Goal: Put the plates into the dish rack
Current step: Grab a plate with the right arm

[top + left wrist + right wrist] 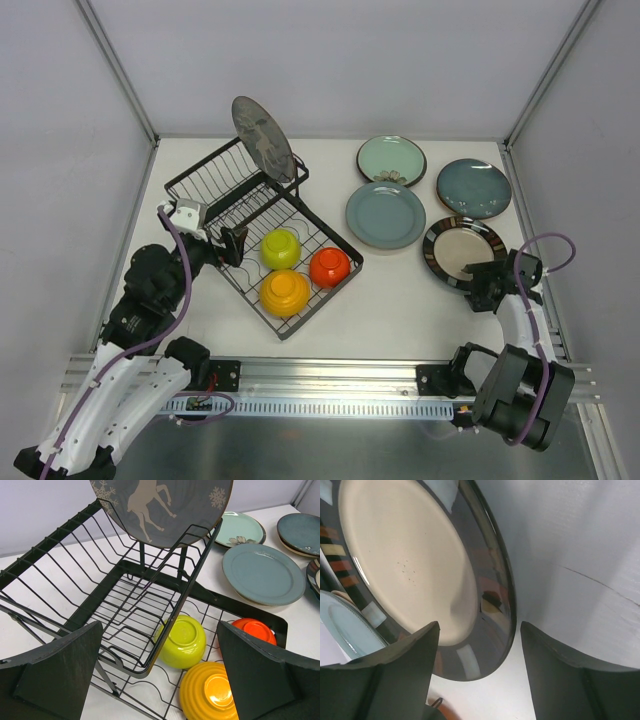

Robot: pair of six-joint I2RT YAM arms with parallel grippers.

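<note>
Black wire makes up the rack (250, 215), which sits on the left half of the white table (400, 310). One grey plate (263, 138), printed with a white deer and snowflakes, stands on edge and tilted in the far end of the rack's raised slotted part. Three bowls sit in the lower basket: a lime bowl (281, 248), a yellow bowl (285, 292) and an orange-red bowl (330, 267).

Four more plates lie flat on the table to the right of the rack. A mint plate (391, 160) is at the back, and a grey-blue plate (386, 215) lies just in front of it. A dark teal plate (473, 187) is further right. A dark-rimmed plate (463, 245) with a cream centre is nearest the arms.

The right gripper (480, 627) is low at the near edge of the dark-rimmed plate. Its jaws are partly apart and straddle the rim, with one finger over the cream inside and the other over the bare table. A gap shows beside the rim, so nothing is clamped.

The left gripper (160, 627) hangs over the near left side of the rack. Its jaws are spread wide and hold nothing.
</note>
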